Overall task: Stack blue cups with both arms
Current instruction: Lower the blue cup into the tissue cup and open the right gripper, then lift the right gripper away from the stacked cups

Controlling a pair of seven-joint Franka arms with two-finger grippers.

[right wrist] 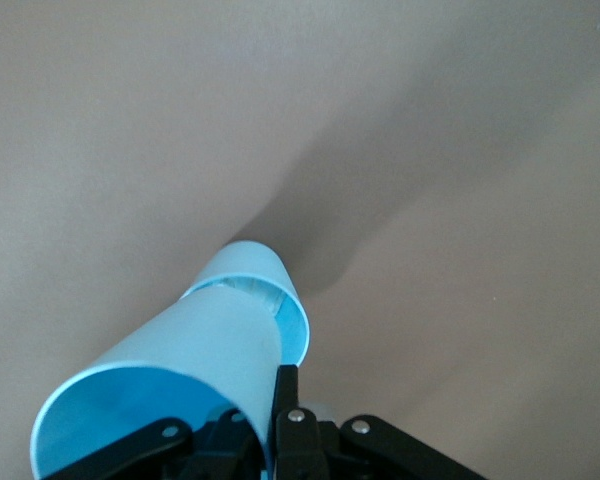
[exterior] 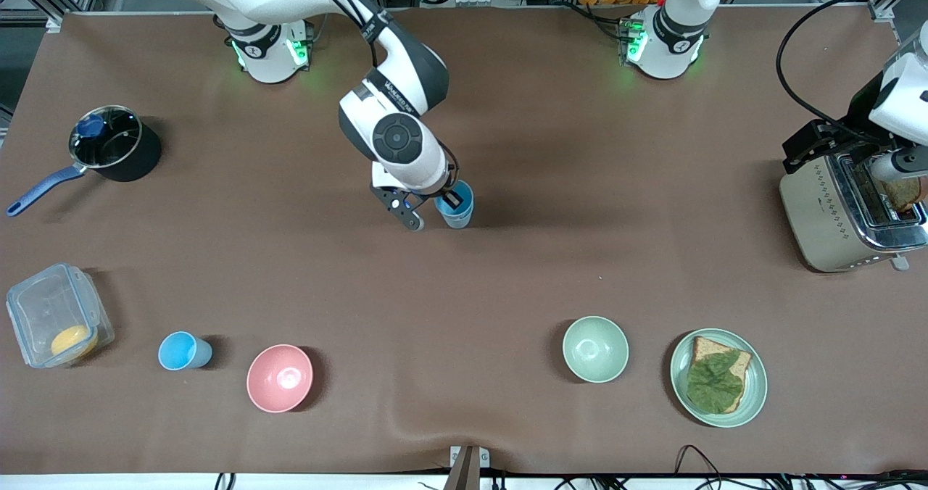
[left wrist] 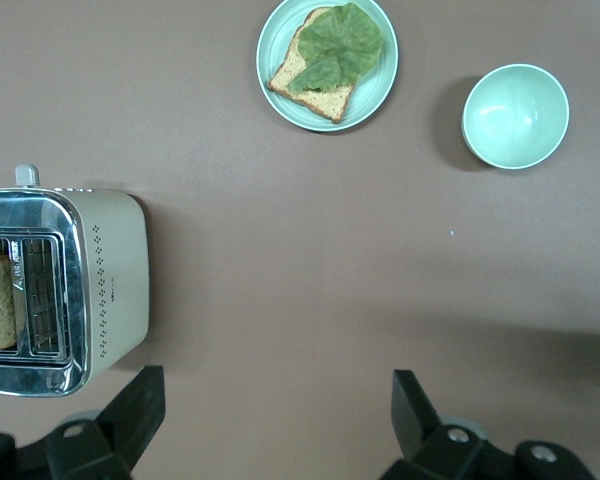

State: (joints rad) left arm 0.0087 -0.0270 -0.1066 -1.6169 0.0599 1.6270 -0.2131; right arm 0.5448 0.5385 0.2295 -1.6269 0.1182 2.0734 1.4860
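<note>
My right gripper (exterior: 446, 201) is over the middle of the table, shut on the rim wall of a blue cup (exterior: 457, 206), with one finger inside and one outside. In the right wrist view the gripper (right wrist: 276, 402) holds this cup (right wrist: 180, 350) tilted, and its lower end appears to sit inside a second blue cup's rim (right wrist: 292, 305). Another blue cup (exterior: 184, 350) stands near the front camera, between a clear container and the pink bowl (exterior: 280, 378). My left gripper (left wrist: 276, 388) is open and empty, high over bare table beside the toaster. The left arm (exterior: 899, 102) waits there.
A toaster (exterior: 834, 214) with bread stands at the left arm's end. A green plate (exterior: 754, 388) with bread and lettuce and a pale green bowl (exterior: 595, 349) lie near the front camera. A black pot (exterior: 116, 146) and a clear container (exterior: 54, 316) are at the right arm's end.
</note>
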